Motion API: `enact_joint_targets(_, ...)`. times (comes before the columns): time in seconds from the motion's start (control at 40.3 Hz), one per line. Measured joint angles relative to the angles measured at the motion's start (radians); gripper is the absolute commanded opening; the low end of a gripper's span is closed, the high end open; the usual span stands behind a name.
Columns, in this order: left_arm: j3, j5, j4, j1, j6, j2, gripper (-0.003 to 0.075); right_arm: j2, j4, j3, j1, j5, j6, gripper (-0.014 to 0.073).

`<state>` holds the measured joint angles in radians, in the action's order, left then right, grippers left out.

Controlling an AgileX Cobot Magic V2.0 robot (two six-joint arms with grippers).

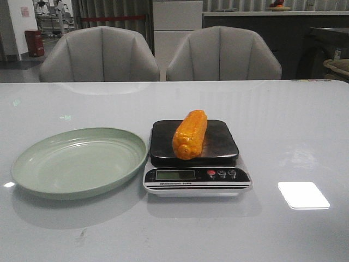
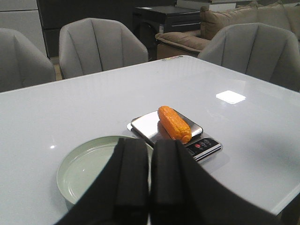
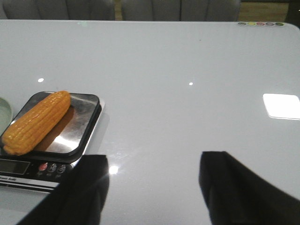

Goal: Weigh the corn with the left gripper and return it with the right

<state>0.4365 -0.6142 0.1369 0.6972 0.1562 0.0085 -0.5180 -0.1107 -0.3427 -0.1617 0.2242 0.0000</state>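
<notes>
The orange-yellow corn [image 1: 190, 134] lies on the dark pan of the kitchen scale [image 1: 196, 179]. It also shows in the left wrist view [image 2: 174, 123] and the right wrist view [image 3: 35, 122]. A pale green plate [image 1: 79, 161] sits empty left of the scale. My left gripper [image 2: 150, 154] is shut and empty, held back above the plate's near side [image 2: 89, 164]. My right gripper [image 3: 153, 164] is wide open and empty, over bare table just right of the scale [image 3: 51, 171]. Neither gripper shows in the front view.
Two grey chairs [image 1: 101, 54] stand behind the table's far edge. A bright light reflection [image 1: 303, 195] lies on the white tabletop [image 1: 294, 125] right of the scale.
</notes>
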Motion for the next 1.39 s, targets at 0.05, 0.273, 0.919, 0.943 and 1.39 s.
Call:
enact_joint_targets(0.05,0.000,0.000,0.000,0.000,0.000,0.000,0.0114,-0.024,0.000,-0.010,-0.029,0.000,0.000,0.0614)
enact_joint_targets(0.273,0.000,0.000,0.000,0.000,0.000,0.000,0.0114,-0.169,-0.030,-0.126,-0.182,0.048,0.000,0.0615)
enact_joint_targets(0.919,0.000,0.000,0.000,0.000,0.000,0.000,0.0114,-0.921,-0.053,-0.755,-0.417,0.377,0.276,0.0614)
enact_joint_targets(0.943,0.000,0.000,0.000,0.000,0.000,0.000,0.0114,-0.940,-0.032,-0.778,-0.426,0.388,0.306,0.0614)
enact_joint_targets(1.39,0.000,0.000,0.000,0.000,0.000,0.000,0.0114,-1.298,0.270,-1.139,-0.505,0.669,0.783,0.0614)
